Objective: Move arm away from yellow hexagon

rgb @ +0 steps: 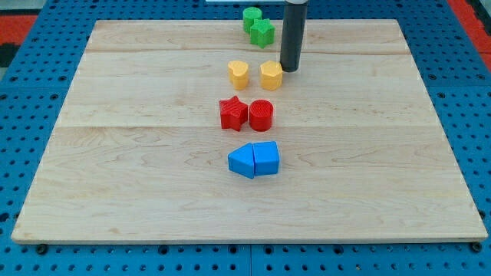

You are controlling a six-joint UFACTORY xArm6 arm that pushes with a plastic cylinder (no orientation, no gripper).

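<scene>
Centrally, toward the view's top of the pale wooden counter (153,192), sits the yellow plastic hexagon block (271,75). My tip (289,70), the lower end of the straight dark rod, stands just beside the yellow hexagon on the view's right, so close that contact or a narrow gap cannot be told apart. The end effector is this plain rod only; it has no jaws, so it neither opens, closes nor grips anything.

Just to the view's left of the hexagon, apart from it, lies a yellow heart-like plastic block (238,73). Above the yellow pair, near the counter's top edge, two green plastic blocks stand touching: a green rounded block (252,15) behind and a green star-like block (263,32) in front, the latter just left of the rod.

Below the yellow pair, a red plastic star block (233,113) and a red plastic cylinder block (261,115) lie side by side. Farther toward the view's bottom, two blue plastic blocks touch: a blue triangular block (242,161) and a blue angular block (266,158) on its right.

Around the counter runs a blue perforated base (460,92).
</scene>
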